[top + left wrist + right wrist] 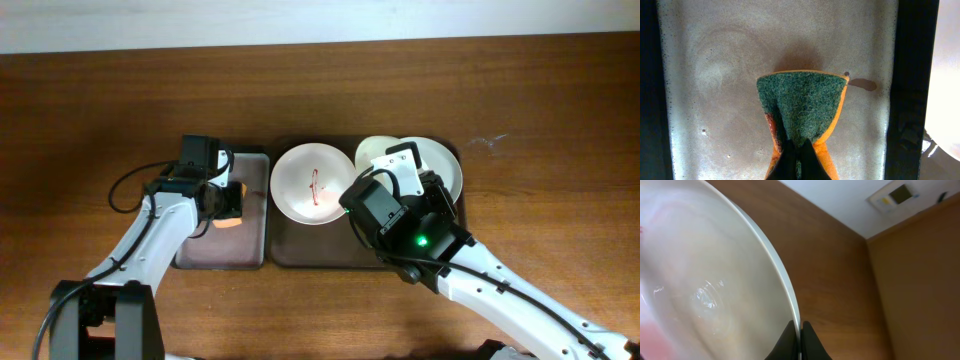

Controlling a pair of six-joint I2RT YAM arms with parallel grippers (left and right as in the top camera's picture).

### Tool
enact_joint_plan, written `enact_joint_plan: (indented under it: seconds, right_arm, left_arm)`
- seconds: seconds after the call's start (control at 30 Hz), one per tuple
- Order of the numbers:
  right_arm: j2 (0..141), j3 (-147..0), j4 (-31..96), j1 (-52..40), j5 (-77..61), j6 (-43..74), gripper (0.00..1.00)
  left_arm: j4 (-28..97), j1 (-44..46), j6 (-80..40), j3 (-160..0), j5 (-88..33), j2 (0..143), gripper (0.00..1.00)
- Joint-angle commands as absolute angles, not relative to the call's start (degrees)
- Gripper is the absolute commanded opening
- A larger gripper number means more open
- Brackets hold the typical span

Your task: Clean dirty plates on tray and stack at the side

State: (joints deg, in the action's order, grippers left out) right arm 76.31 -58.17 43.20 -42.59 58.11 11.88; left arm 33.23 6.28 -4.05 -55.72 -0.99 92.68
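Black-rimmed narrow tray (210,252) with speckled pinkish-grey inside, just left of large dark brown rectangular tray (310,245). Over that inside, orange sponge with green scouring face (802,107), pinched tight in left gripper (799,152). On brown tray's left half, round white plate with red sauce squiggle (300,185). At its right end, two more white plates (445,170), side by side. Rim of held plate (715,290) clamped between nearly closed fingers of right gripper (800,332).

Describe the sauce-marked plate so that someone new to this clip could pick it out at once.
Start at the large dark brown tray mid-table, which carries three white plates. Take the leftmost plate, nearest the smaller tray. It shows a thin red squiggle at its centre.
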Motion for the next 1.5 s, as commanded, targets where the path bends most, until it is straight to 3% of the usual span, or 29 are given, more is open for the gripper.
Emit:
enact_joint_plan:
  seconds: [0.0, 0.23, 0.4, 0.53, 0.7, 0.93, 1.1, 1.13, 1.2, 1.3, 1.47]
  right_arm:
    - [75.3, -59.6, 42.6, -42.5, 63.8, 13.0, 0.04]
    - [75.2, -59.6, 42.6, -38.3, 62.0, 16.3, 0.04]
    - [75.2, -59.6, 42.6, -23.4, 38.9, 21.5, 0.04]
    - [75.2, -59.6, 43.6, -14.0, 9.7, 10.3, 0.04]
    - [75.3, -59.6, 47.0, -10.5, 13.7, 26.8, 0.04]
    - [77.8, -59.6, 45.0, 22.4, 1.7, 28.7, 0.04]
    - [86.7, -59.5, 41.2, 34.9, -4.7, 26.3, 0.06]
    - [88.0, -59.5, 39.6, 35.3, -8.8, 23.8, 0.14]
    - [88.2, -59.6, 37.1, 34.0, -18.7, 19.2, 0.38]
    - [88.1, -60.2, 35.5, 27.1, -32.5, 11.7, 0.40]
    - [88.2, -60.2, 35.2, 4.0, -28.4, 9.2, 0.42]
  left_arm:
    - [33.0, 6.1, -3.0, -55.3, -0.6, 92.9, 0.00]
    - [33.0, 6.1, -3.0, -55.3, -0.6, 92.9, 0.00]
    - [33.1, 6.1, -3.2, -55.3, -0.6, 92.9, 0.00]
    - [33.0, 6.1, -3.2, -55.3, -0.6, 92.9, 0.00]
    - [33.1, 6.1, -3.2, -55.3, -0.6, 92.9, 0.00]
    - [33.3, 6.1, -3.4, -55.3, -0.6, 92.9, 0.00]
    - [33.3, 6.1, -3.4, -55.3, -0.6, 92.9, 0.00]
    - [33.3, 6.1, -3.4, -55.3, -0.6, 92.9, 0.00]
    - [33.3, 6.1, -3.4, -55.3, -0.6, 92.9, 0.00]
    - [33.3, 6.1, -3.4, -55.3, -0.6, 92.9, 0.00]
    - [33.2, 6.1, -3.4, -55.3, -0.6, 92.9, 0.00]
